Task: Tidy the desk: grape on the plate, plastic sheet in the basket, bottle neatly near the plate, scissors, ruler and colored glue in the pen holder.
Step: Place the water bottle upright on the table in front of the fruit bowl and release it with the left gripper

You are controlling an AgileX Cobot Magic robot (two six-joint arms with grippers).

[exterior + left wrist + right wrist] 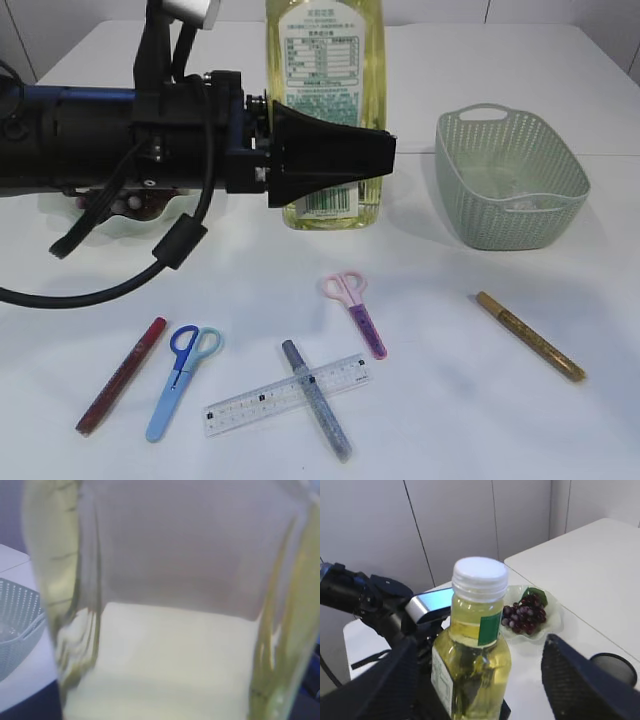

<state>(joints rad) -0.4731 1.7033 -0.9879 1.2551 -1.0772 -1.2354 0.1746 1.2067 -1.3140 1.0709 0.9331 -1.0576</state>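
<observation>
The tall bottle (pixel 322 60) of yellow liquid is held upright in the air over the table's back middle. My left gripper (pixel 365 152) is shut on its lower body, and the bottle (pixel 165 630) fills the left wrist view. From above, my right gripper (pixel 480 647) is open, its fingers (pixel 580 680) wide on either side of the white-capped bottle (pixel 472 655) without touching it. The grape (pixel 525 612) lies on the pale plate (pixel 555 625). Blue scissors (pixel 178 378), pink scissors (pixel 356 307), a clear ruler (pixel 288 394) and red (pixel 122 373), silver (pixel 316 398) and gold (pixel 529 334) glue pens lie in front.
A green basket (pixel 480 215) at the back right holds a clear plastic sheet (pixel 522 196). The left arm (pixel 90 135) and its cable cover most of the plate (pixel 118 222) in the exterior view. A dark round rim, seemingly the pen holder (pixel 612 666), sits right of the plate.
</observation>
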